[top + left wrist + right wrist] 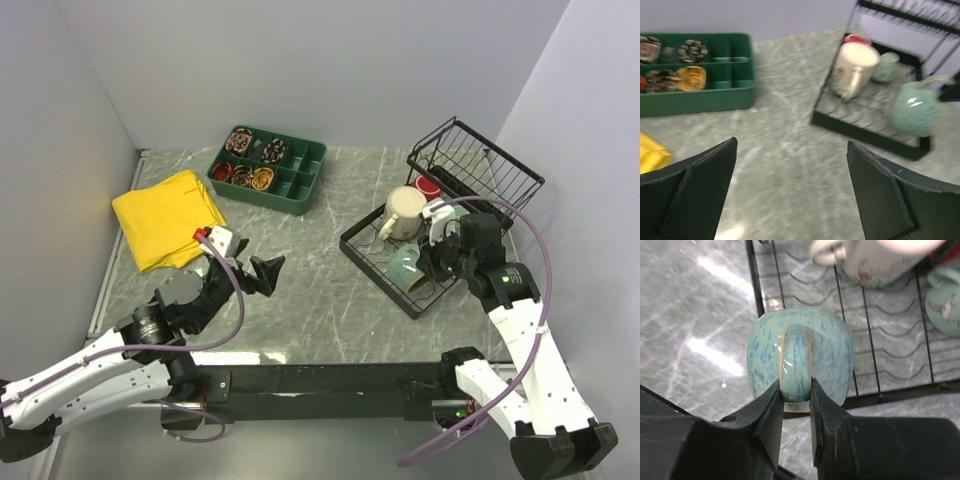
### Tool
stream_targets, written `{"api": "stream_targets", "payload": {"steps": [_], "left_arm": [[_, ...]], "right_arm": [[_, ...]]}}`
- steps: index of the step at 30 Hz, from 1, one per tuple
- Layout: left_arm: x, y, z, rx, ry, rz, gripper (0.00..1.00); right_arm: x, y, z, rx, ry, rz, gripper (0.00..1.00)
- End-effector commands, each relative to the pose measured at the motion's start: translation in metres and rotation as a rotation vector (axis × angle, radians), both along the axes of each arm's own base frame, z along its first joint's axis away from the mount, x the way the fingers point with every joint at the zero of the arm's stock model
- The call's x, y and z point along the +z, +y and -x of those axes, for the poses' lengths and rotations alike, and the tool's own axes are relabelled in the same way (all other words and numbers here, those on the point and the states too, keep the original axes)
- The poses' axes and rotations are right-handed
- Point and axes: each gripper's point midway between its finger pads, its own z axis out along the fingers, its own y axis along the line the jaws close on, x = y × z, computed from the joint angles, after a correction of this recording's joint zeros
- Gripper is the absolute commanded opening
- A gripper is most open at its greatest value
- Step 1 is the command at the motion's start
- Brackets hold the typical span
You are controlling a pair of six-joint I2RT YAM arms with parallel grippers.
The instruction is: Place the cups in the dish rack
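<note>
The grey-green mug (830,355) hangs from my right claw (795,387), which is clamped on its handle, one finger on each side. The mug's body points away from the wrist. It sits over the 6 o'clock corner of the rack (375,250), partly past the rim wire. I cannot tell whether it rests on the wires or is just above them.

At 12 o'clock from it in the top view, the cream mug (403,213) lies on the rack's flat base. The red mug (429,186) is at 1 o'clock of that, close to the raised basket end. The teal mug (945,300) is also on the base, just beside the cream one.

The rack takes up the 3 o'clock side of the bench (300,290). My left claw (791,145) is well apart from it at about 8 o'clock, fingers spread wide with nothing between them, above bare bench. A green tray (265,202) with small items in its compartments sits at 11 o'clock. A yellow cloth (168,218) lies at 9 o'clock, near the left arm.
</note>
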Motion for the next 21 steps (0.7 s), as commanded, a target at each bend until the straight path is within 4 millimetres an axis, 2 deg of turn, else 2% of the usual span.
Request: {"api": "stream_targets", "payload": {"steps": [1, 5, 6, 7, 9, 10, 12, 13, 14, 16, 18, 20, 21], "left_arm": [[-0.001, -0.031, 0.013, -0.116, 0.103, 0.238, 0.96], [0.003, -0.074, 0.026, -0.286, 0.244, 0.487, 0.96], [0.000, -0.081, 0.024, -0.305, 0.279, 0.519, 0.96], [-0.008, -0.097, 0.028, -0.364, 0.341, 0.525, 0.96], [0.001, -0.109, 0.020, -0.374, 0.452, 0.650, 0.96], [-0.013, -0.119, 0.014, -0.363, 0.532, 0.654, 0.96], [-0.012, -0.130, 0.011, -0.367, 0.671, 0.750, 0.96], [-0.021, -0.136, 0.008, -0.352, 0.727, 0.761, 0.96], [-0.020, -0.140, 0.009, -0.363, 0.780, 0.793, 0.96], [-0.013, -0.147, 0.008, -0.400, 0.767, 0.794, 0.96], [-0.009, -0.151, 0.008, -0.431, 0.699, 0.700, 0.96], [-0.014, -0.154, 0.005, -0.457, 0.631, 0.590, 0.96], [-0.006, -0.154, 0.001, -0.475, 0.603, 0.564, 0.96]], "right_arm": [[0.089, 0.024, -0.024, 0.099, -0.287, -0.120, 0.00], [0.116, 0.042, -0.018, 0.191, -0.291, -0.187, 0.00], [0.120, 0.046, -0.016, 0.217, -0.289, -0.201, 0.00], [0.128, 0.049, -0.016, 0.235, -0.304, -0.208, 0.00], [0.135, 0.053, -0.014, 0.275, -0.328, -0.216, 0.00], [0.142, 0.057, -0.012, 0.301, -0.347, -0.227, 0.00], [0.146, 0.062, -0.008, 0.344, -0.351, -0.240, 0.00], [0.149, 0.065, -0.006, 0.364, -0.353, -0.252, 0.00], [0.150, 0.067, -0.005, 0.375, -0.354, -0.261, 0.00], [0.150, 0.070, -0.002, 0.390, -0.341, -0.274, 0.00], [0.148, 0.072, -0.001, 0.398, -0.331, -0.281, 0.00], [0.145, 0.071, 0.000, 0.407, -0.334, -0.277, 0.00], [0.144, 0.072, 0.001, 0.415, -0.338, -0.271, 0.00]]}}
